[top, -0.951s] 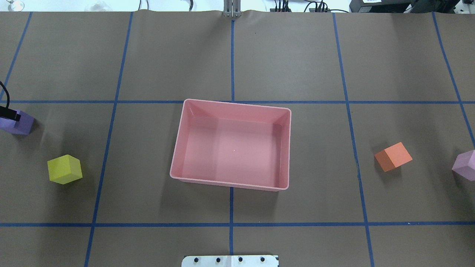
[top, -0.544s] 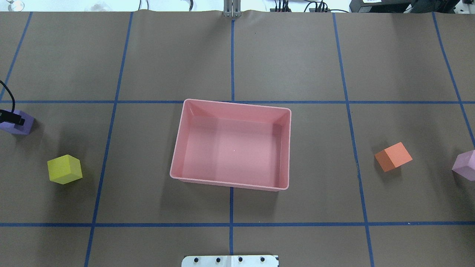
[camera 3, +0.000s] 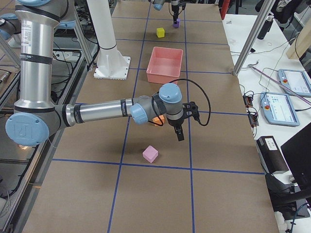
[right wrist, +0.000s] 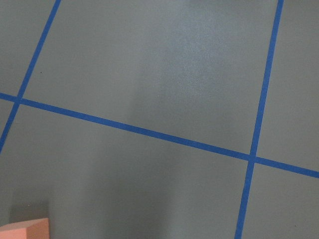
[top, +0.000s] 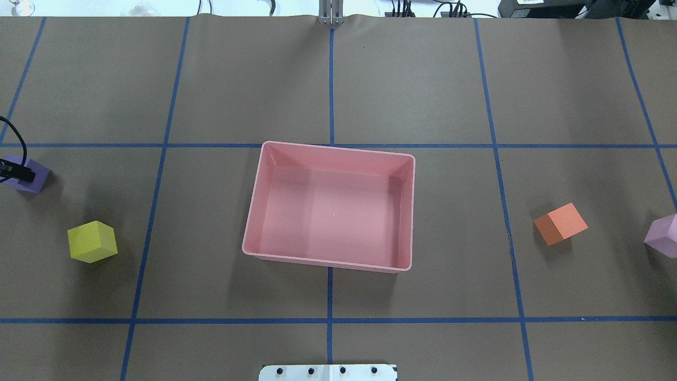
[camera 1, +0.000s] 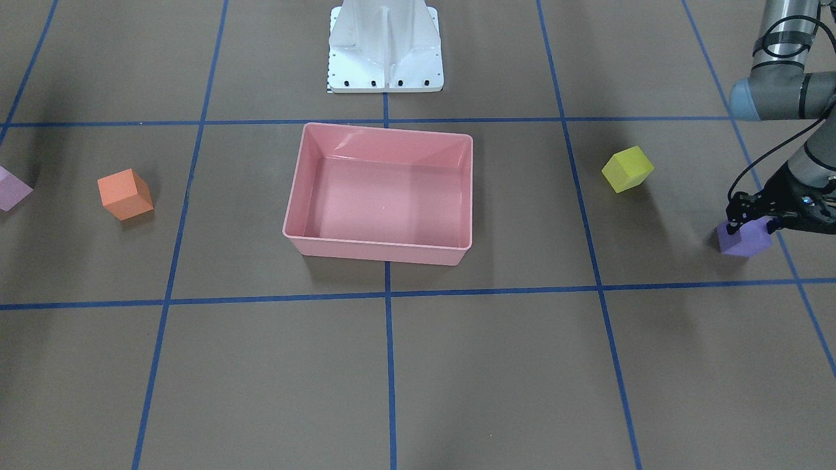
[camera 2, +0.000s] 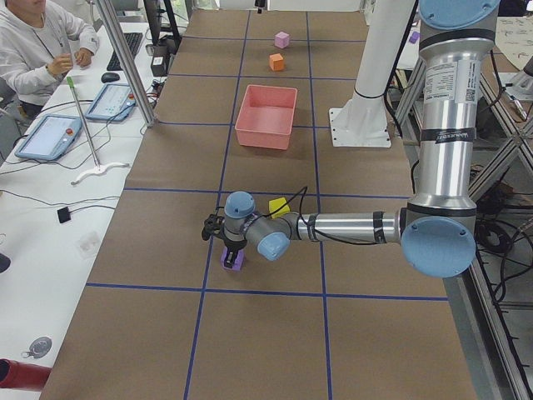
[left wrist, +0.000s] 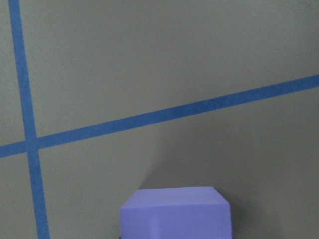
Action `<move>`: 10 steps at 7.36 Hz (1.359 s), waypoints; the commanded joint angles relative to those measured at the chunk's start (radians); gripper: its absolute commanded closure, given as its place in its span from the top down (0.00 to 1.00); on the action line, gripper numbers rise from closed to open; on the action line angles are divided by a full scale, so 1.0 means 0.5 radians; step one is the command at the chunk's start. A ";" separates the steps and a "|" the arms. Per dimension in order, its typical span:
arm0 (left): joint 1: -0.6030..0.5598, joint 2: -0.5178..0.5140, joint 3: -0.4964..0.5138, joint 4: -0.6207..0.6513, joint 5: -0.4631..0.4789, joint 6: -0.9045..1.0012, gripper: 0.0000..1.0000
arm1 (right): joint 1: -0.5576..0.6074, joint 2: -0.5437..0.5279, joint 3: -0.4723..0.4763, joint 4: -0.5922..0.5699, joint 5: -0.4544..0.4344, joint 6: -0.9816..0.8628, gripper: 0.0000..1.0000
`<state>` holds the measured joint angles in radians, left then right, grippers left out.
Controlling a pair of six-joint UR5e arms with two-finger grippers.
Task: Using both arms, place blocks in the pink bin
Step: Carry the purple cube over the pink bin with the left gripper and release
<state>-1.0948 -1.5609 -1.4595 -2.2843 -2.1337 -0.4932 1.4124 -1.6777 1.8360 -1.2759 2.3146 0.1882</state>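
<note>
The pink bin (top: 338, 159) stands empty at the table's middle. The purple block (camera 1: 743, 240) sits on the table at my far left. My left gripper (camera 1: 752, 225) is low over it, closing on it, with a finger on either side. The block fills the bottom of the left wrist view (left wrist: 174, 214). The yellow-green block (top: 92, 242) lies nearer to me on the left. The orange block (top: 560, 223) and the light pink block (top: 664, 236) lie on the right. My right gripper (camera 3: 179, 132) hovers near the orange block. It is open.
The white pedestal base (camera 1: 385, 52) stands at my edge of the table, behind the bin. Blue tape lines grid the brown table cover. An operator (camera 2: 33, 42) and tablets (camera 2: 50, 133) are at a side table beyond the far edge.
My left gripper has come down lower over the purple block. The blocks and the bin have not moved.
</note>
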 commanded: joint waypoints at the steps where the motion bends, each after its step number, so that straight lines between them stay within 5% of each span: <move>1: -0.004 -0.035 -0.197 0.162 -0.098 -0.017 0.08 | -0.002 0.002 0.000 -0.001 0.003 -0.002 1.00; 4: 0.032 -0.307 -0.791 1.013 -0.129 -0.239 0.08 | -0.011 0.002 0.000 0.002 0.006 0.001 1.00; 5: 0.166 -0.399 -0.884 1.107 -0.126 -0.384 0.09 | -0.033 0.005 0.003 0.002 0.006 0.013 1.00; 8: 0.580 -0.880 -0.922 1.227 -0.065 -1.074 0.11 | -0.170 0.036 0.073 0.002 0.000 0.215 1.00; 10: 0.832 -1.297 -0.922 1.642 0.159 -1.280 0.14 | -0.372 0.072 0.181 0.042 -0.057 0.539 1.00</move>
<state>-0.7639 -2.0790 -1.9196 -1.5914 -2.1113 -1.0613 1.2914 -1.6538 1.8971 -1.2705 2.3083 0.3571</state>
